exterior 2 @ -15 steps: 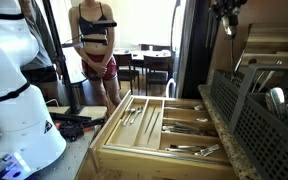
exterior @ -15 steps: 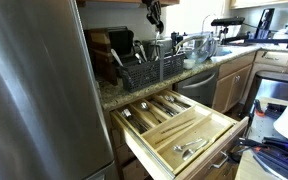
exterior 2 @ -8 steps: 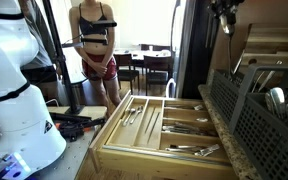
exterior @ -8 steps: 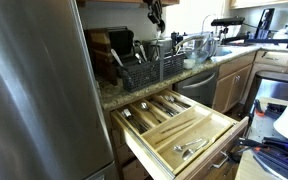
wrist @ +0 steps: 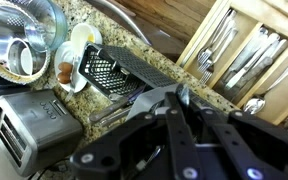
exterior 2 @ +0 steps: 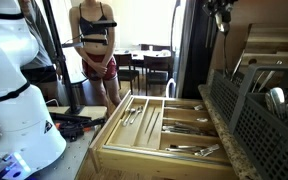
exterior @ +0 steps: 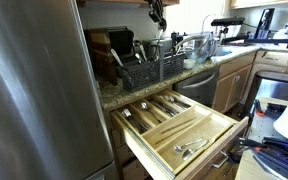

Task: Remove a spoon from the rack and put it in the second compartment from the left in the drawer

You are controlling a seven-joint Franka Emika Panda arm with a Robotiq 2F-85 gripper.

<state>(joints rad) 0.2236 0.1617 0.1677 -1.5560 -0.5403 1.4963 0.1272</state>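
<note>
The gripper [exterior: 156, 12] hangs high above the rack [exterior: 144, 70], close under the upper cabinets and well apart from everything on the desk [exterior: 114, 92]. Its jaws are closed. A thin silvery shape hangs below it in an exterior view [exterior 2: 221, 16], and it looks like a utensil held in the jaws.

The rack stands on the desk directly below and slightly beside the gripper, with cutlery standing upright in it; no single spoon can be picked out. The drawer [exterior: 209, 135] is pulled out below the desk edge, lower than the rack and well apart from the gripper. Its narrow slots hold cutlery, and which one is second from the left cannot be told.

In the wrist view the gripper [wrist: 179, 98] looks down on the rack [wrist: 109, 70], with the drawer [wrist: 199, 40] off to one side.

Compared with a second ago, the rack, drawer and cutlery lie the same. The gripper has barely shifted and remains closed.
</note>
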